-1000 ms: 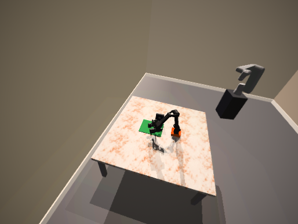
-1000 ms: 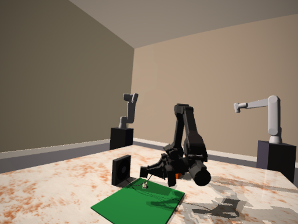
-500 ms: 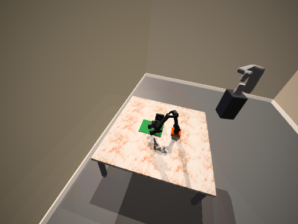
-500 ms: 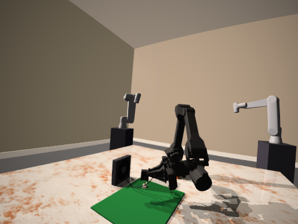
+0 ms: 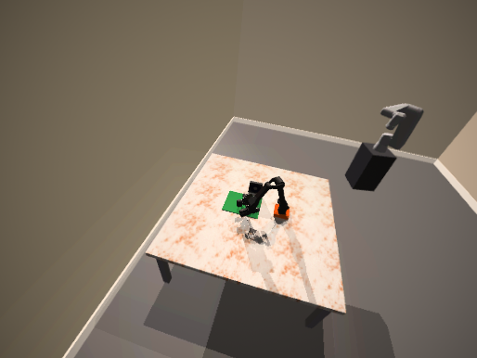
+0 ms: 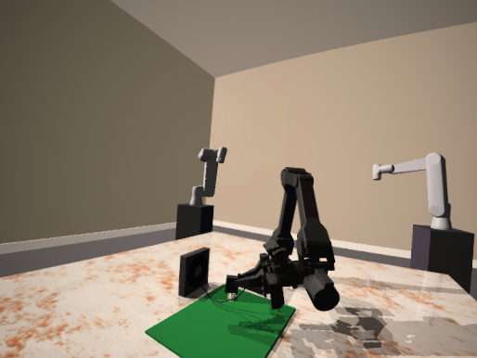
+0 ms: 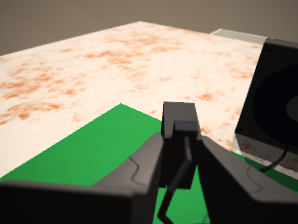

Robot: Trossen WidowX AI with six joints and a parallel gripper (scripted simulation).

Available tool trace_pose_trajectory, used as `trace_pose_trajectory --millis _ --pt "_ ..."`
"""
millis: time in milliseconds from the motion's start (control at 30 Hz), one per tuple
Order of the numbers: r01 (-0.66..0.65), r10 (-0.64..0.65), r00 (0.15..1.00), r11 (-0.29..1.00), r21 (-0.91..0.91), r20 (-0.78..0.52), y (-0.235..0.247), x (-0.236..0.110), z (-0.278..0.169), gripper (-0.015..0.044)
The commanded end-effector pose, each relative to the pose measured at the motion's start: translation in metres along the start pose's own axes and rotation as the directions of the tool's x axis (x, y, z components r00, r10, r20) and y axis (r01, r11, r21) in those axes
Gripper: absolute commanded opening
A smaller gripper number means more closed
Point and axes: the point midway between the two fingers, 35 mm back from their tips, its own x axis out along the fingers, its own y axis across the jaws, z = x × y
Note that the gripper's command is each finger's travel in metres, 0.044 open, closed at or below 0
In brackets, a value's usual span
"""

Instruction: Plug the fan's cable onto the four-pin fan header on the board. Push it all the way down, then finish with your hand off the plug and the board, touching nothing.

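The black arm (image 6: 297,218) is folded over at the elbow and bent low, so that the gripper (image 7: 181,150) is held almost level above the green board (image 6: 209,329). The jaws are closed to a narrow gap on the fan's black plug (image 7: 180,131), which is gripped between the two fingers and sticks out ahead of them. The thin cable (image 7: 175,190) is seen hanging down from the plug between the jaws. The fan (image 6: 194,271) is placed upright on the marbled table (image 6: 70,297), ahead and to the right of the jaws, at the board's far edge. A small pale part (image 6: 231,295), possibly the four-pin header, is seen on the board just below the fingertips, but it is too small to be made out. In the wrist view the fan is cut off by the frame edge, and whether the plug touches the board cannot be told.
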Motion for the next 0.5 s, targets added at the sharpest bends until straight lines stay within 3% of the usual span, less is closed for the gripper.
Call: trace_pose_trajectory --millis 0,467 --pt "0.002 -0.002 1.0 1.0 -0.002 -0.002 -0.001 0.0008 -0.0047 0.0" --pt "0.002 -0.002 1.0 1.0 -0.002 -0.002 -0.0011 0.0026 -0.0138 0.0"
